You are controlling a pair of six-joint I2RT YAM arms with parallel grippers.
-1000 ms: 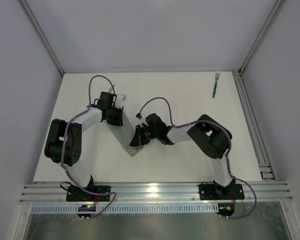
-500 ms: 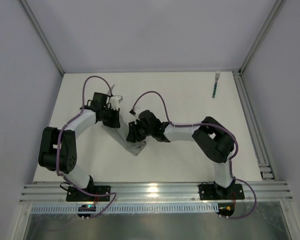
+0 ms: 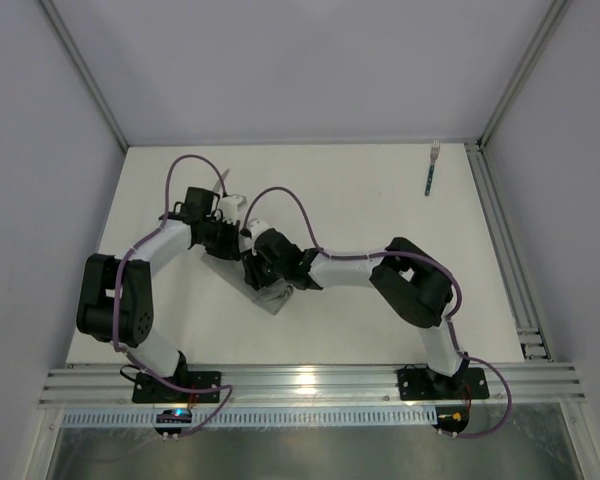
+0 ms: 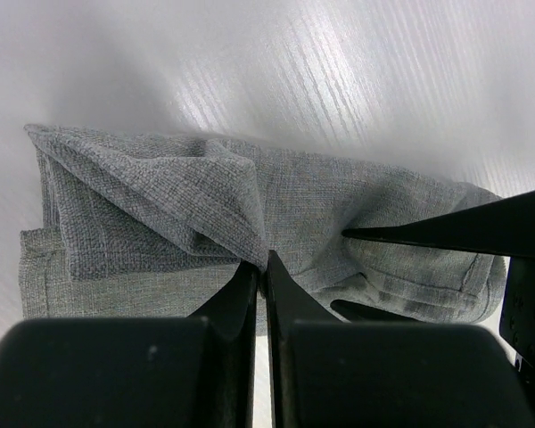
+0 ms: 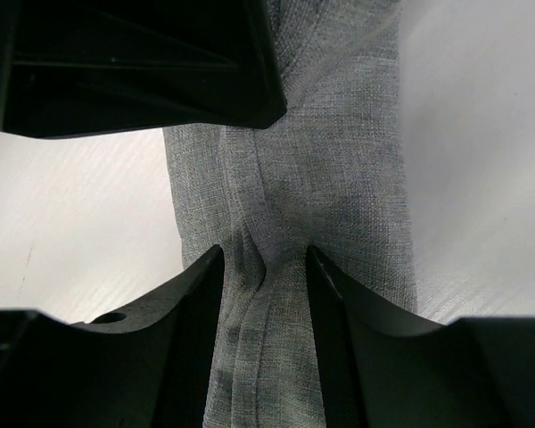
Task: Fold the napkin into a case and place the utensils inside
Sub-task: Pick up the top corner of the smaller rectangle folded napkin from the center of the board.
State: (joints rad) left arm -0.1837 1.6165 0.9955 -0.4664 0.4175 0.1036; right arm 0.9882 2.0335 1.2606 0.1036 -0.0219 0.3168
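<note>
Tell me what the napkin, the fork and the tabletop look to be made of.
The napkin is woven grey cloth, matte: its criss-cross weave and soft creases show close up. The fork has silvery tines, probably metal, and a teal handle, perhaps plastic; too small to be sure. The tabletop is white and smooth, faintly streaked with a sheen, possibly laminate.

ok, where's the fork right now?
Top view: the fork lies at the table's far right corner, beside the side rail, well away from the napkin.
</note>
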